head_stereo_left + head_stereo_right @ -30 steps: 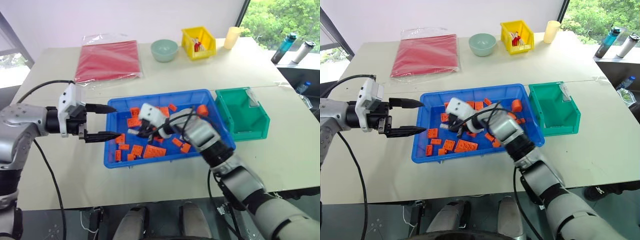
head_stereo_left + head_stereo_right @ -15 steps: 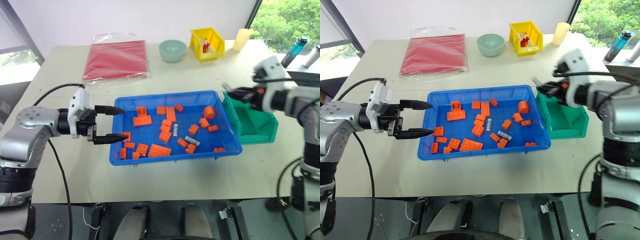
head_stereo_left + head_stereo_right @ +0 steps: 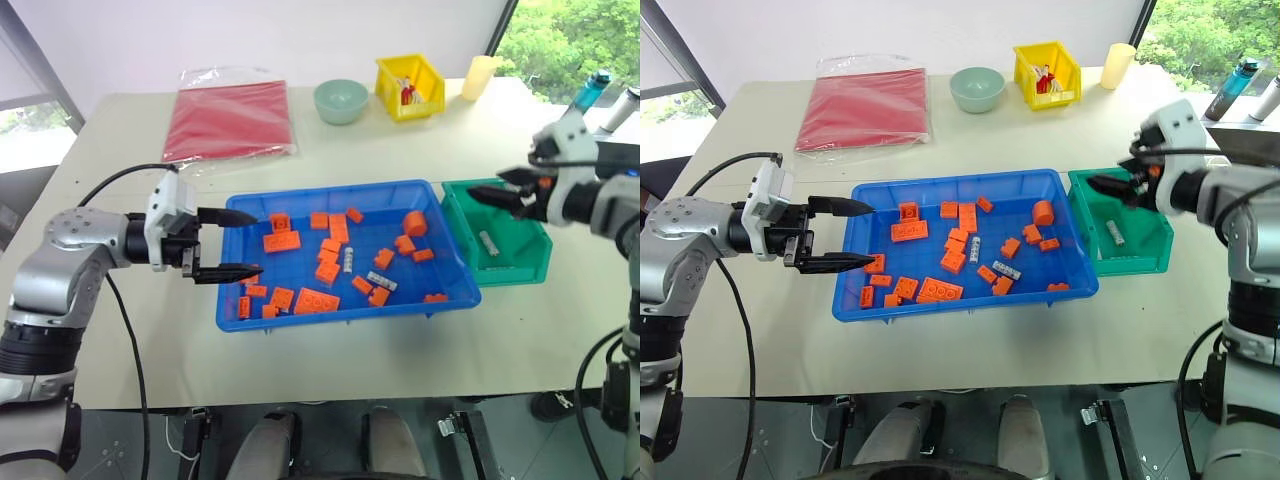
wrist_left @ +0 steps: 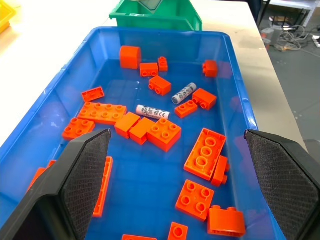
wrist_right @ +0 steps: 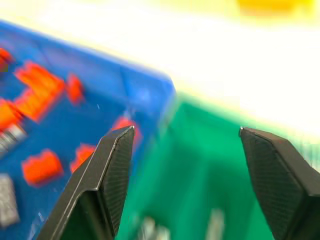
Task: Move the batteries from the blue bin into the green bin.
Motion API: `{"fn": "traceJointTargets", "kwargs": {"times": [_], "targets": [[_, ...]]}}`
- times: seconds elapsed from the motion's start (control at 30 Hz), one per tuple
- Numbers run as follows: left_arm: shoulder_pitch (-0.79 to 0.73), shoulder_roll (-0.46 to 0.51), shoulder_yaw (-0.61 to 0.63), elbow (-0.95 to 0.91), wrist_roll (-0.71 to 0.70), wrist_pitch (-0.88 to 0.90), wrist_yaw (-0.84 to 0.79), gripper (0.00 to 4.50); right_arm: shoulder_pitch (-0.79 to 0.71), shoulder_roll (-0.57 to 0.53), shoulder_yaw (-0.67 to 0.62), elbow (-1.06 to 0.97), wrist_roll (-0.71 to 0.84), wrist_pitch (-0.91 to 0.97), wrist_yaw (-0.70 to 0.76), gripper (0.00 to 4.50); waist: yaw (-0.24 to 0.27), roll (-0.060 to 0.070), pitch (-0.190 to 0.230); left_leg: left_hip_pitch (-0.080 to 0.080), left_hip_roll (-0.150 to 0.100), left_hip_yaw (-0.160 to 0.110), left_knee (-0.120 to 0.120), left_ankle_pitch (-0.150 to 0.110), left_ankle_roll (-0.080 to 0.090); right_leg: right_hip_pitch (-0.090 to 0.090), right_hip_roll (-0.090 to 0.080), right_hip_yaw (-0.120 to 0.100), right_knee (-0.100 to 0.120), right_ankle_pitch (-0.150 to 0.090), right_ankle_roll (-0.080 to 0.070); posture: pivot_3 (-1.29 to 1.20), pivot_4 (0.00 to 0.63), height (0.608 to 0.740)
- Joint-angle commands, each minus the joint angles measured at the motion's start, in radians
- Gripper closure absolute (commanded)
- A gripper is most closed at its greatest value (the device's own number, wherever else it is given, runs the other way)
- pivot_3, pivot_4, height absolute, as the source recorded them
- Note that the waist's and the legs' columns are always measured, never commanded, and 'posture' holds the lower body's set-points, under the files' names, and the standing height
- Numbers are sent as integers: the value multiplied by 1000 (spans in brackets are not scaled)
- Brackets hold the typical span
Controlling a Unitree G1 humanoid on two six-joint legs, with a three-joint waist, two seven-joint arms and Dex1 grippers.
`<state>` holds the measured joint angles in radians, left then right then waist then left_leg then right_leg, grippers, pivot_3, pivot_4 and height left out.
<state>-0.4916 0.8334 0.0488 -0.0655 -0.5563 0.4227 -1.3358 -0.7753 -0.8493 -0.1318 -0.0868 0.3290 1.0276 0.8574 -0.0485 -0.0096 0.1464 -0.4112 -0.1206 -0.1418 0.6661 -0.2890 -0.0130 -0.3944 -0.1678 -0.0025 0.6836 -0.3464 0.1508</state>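
Note:
The blue bin (image 3: 330,188) sits mid-table, strewn with orange bricks (image 3: 318,299). Two silver batteries (image 3: 348,260) (image 3: 382,282) lie among them; the left wrist view shows them too (image 4: 153,111) (image 4: 184,92). To its right stands the green bin (image 3: 520,270), with one battery (image 3: 488,241) on its floor. My right gripper (image 3: 495,190) hovers open over the green bin's back-left part, holding nothing; its wrist view (image 5: 186,130) looks down into the green bin (image 5: 200,165). My left gripper (image 3: 235,243) is open and empty at the blue bin's left rim.
At the back of the table are a red bag (image 3: 228,118), a pale green bowl (image 3: 341,100), a yellow bin (image 3: 410,85) and a cream cup (image 3: 477,75). Bottles (image 3: 590,90) stand off the table's right end.
My right gripper swung from inside the blue bin over to the green bin and opened; a battery now lies in the green bin. The left gripper stayed put. The camera shifted.

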Motion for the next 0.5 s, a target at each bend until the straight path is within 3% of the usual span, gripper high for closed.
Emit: {"fn": "traceJointTargets", "kwargs": {"times": [0.03,0.1,0.13,0.33,0.5], "targets": [[-32,7,11,-15,-1,-4,1,0,-54,70,127,0,20,-59,50,668,0,-1,0,0,0,0,0,0,0,0,0,0,0,0,0,0,150,717],[-42,7,9,-15,0,2,4,0,-60,109,219,20,-2,-112,84,124,1,-1,0,0,0,-1,0,0,0,0,0,0,0,0,0,0,150,717],[-47,9,8,-16,-1,7,5,0,-58,122,264,33,-22,-153,103,55,2,-1,0,0,0,0,0,0,0,0,0,0,0,0,0,0,150,717],[-46,17,13,-42,-6,28,15,0,-39,141,483,133,-147,-417,232,55,3,-2,0,-1,-2,-3,1,0,0,1,-1,0,0,0,0,0,150,717],[-22,32,37,-78,-15,48,32,0,-51,172,548,230,-211,-553,295,55,-5,-2,0,-1,-2,-3,1,0,0,0,0,0,1,0,0,0,150,717]]}}
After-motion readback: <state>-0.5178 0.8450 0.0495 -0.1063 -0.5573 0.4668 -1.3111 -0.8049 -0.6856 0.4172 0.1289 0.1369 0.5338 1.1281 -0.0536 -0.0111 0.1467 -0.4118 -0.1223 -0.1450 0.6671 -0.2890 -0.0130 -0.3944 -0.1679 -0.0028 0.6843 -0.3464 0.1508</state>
